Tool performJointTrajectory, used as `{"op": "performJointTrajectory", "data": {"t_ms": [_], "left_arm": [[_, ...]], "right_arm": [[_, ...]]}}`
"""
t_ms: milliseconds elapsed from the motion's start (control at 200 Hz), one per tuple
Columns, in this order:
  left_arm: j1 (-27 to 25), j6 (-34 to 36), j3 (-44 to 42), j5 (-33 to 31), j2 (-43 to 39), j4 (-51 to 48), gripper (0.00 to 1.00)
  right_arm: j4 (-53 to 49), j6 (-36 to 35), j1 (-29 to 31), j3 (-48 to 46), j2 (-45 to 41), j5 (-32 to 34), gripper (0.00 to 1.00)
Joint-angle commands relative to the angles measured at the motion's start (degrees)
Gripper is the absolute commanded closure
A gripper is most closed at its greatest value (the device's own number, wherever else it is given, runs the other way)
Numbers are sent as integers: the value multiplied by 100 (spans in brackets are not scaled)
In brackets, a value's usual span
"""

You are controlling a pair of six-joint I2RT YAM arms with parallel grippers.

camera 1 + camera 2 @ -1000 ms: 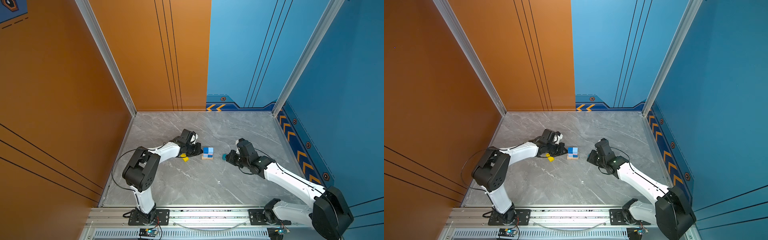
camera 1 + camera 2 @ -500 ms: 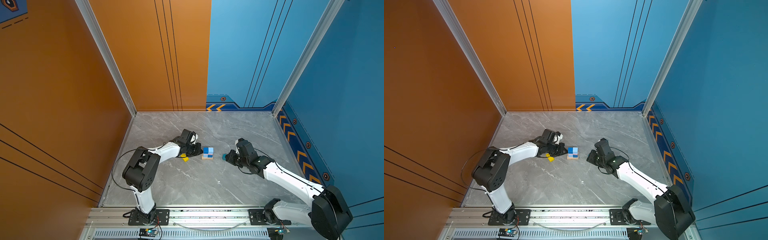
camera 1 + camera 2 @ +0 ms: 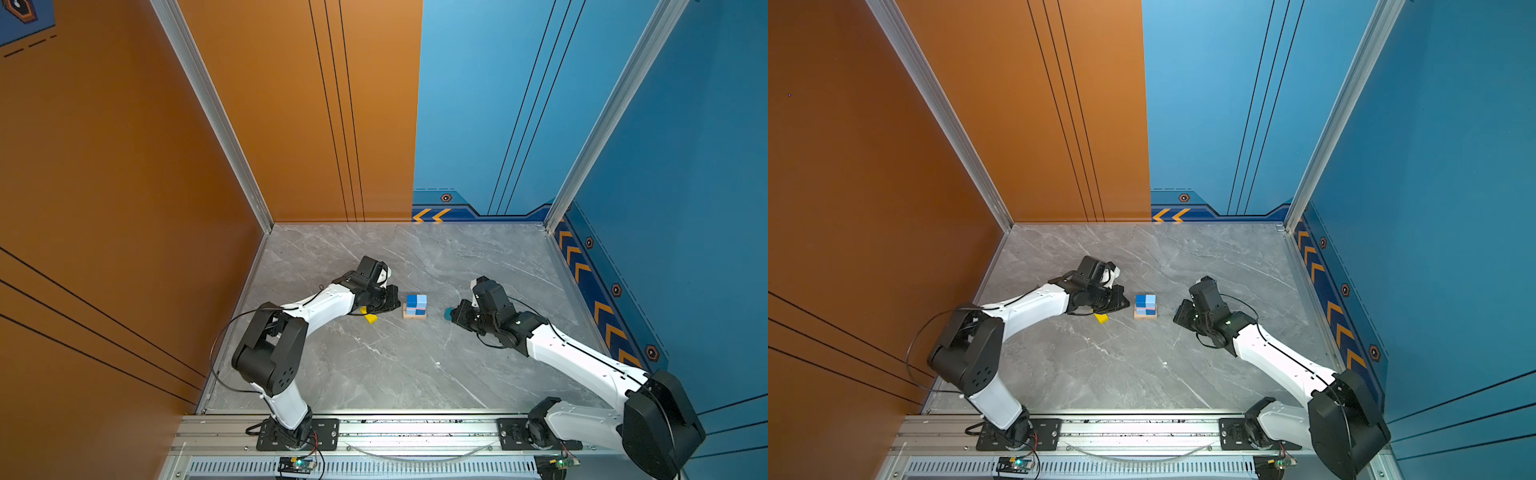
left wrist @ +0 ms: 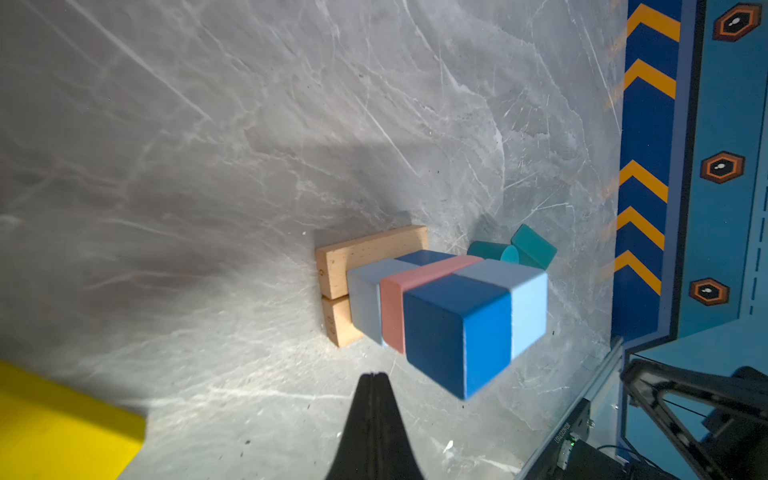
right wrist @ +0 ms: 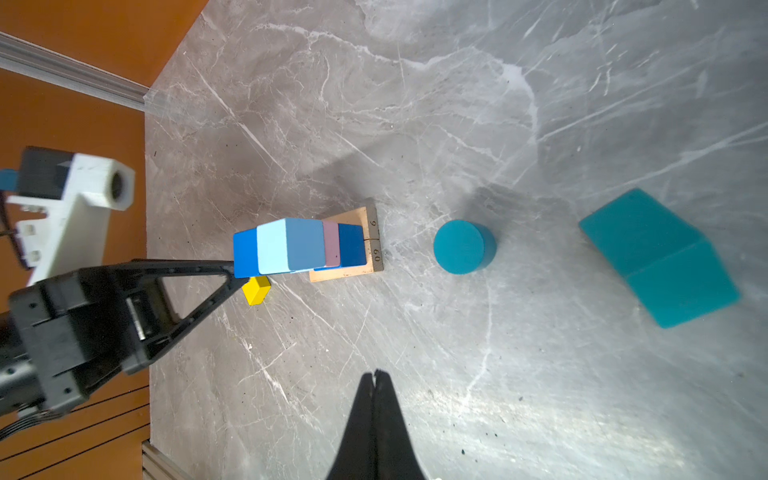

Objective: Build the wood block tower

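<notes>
pressing together with nothing between them, the left gripper (image 3: 394, 302) fingers point at the tower (image 3: 414, 306) in the middle of both top views, tips just left of its top layer; whether they touch it is unclear. the right gripper (image 3: 456, 316), likewise closed and empty, sits to the tower's right, beside the teal cylinder (image 3: 447, 312). the yellow bar (image 3: 370, 318) lies on the floor just lower left of the left gripper. the teal prism (image 5: 660, 257) shows only in the wrist views.

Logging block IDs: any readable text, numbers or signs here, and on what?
"6" or "9", sideways: end face of one tan wood plank.
"60" or "09": end face of the adjoining tan wood plank.
White print on black part by the rail: too blurred.
Orange chevrons on blue wall strip: no words.
</notes>
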Motion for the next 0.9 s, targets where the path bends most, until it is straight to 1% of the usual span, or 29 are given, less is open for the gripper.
{"op": "performJointTrajectory", "data": {"t_ms": [0,100,220,275,315,370,415,456,731,896], "left_arm": [[65,349,44,-727,-414,-878,98],[114,468,43,-1100,-664,-1281,90],[205,475,-116,-1304,-904,-1493,79],[253,449,-151,-1335,-972,-1505,72],[292,417,-362,-1367,-996,-1528,65],[320,370,-440,-1393,-1003,-1572,60],[329,334,-494,-1406,-982,-1585,53],[329,293,-548,-1418,-945,-1587,49],[369,-60,-679,-1583,-401,-1511,29],[378,-201,-584,-1565,-84,-1370,25]], "right_arm": [[-166,-136,-33,48,-28,-1,100],[-212,-188,-41,75,-42,23,100],[-268,-249,-53,76,-83,57,100],[-296,-289,-68,76,-112,90,100],[-321,-304,-70,75,-132,120,100],[-361,-348,-87,54,-175,141,100],[-375,-366,-103,29,-215,151,100],[-399,-388,-129,-1,-249,162,100],[-440,-468,-397,-298,-641,109,99],[-453,-476,-573,-497,-912,76,99]]}}
